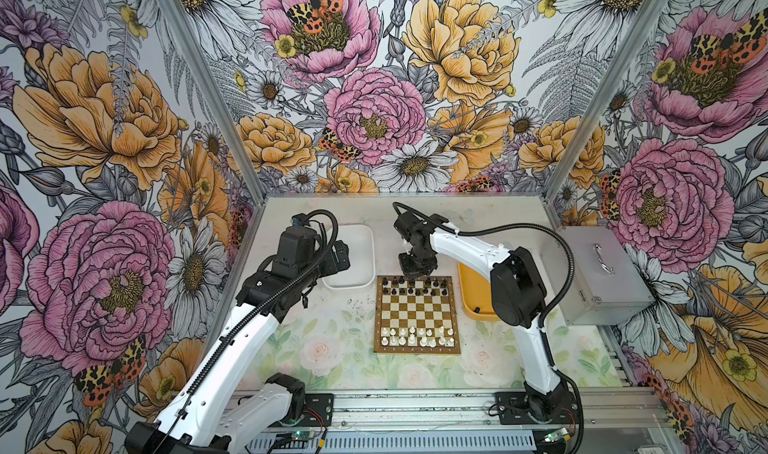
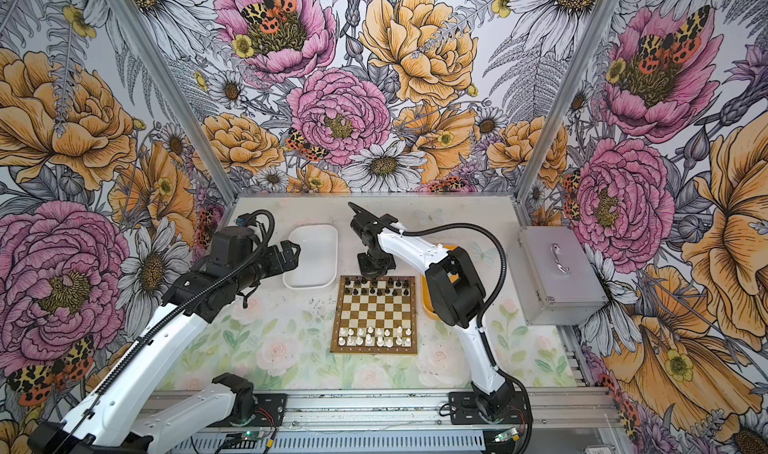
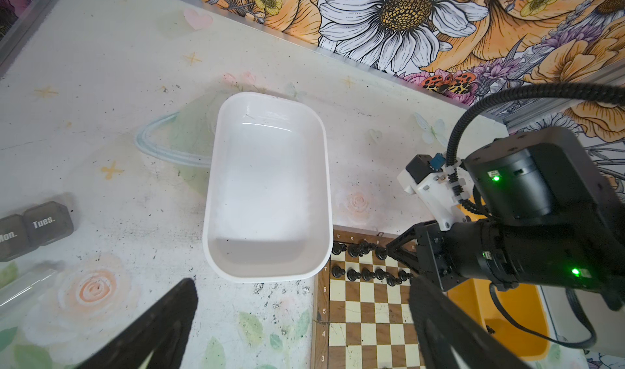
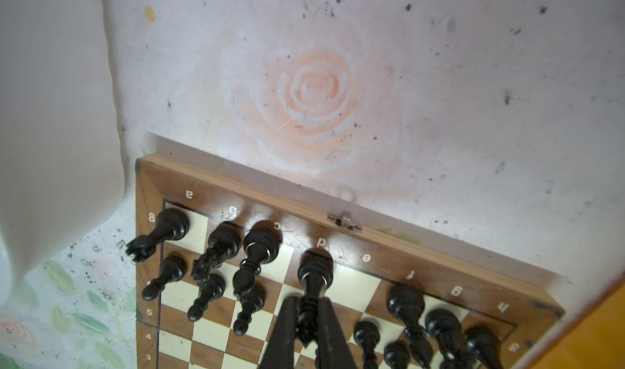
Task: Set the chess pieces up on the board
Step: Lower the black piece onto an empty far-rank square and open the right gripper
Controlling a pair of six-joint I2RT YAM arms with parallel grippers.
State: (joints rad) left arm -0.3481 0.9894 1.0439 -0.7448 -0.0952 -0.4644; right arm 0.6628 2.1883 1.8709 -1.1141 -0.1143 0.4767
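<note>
Right gripper [image 4: 309, 304], closed on a black piece [image 4: 314, 272] on the back row of the board [image 4: 236, 185], should release and lift straight; left gripper [image 3: 304, 284] wide.

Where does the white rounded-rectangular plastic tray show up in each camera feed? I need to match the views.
In a top view: white rounded-rectangular plastic tray, left of centre, partly behind the left arm.
In a top view: same spot, almost fully visible.
Left wrist: mid-picture, whole.
Right wrist: only a blurred white wall at the picture's edge.
Shared landmark: the brown-and-cream checked wooden chessboard, its black pieces corner beside the tray.
</note>
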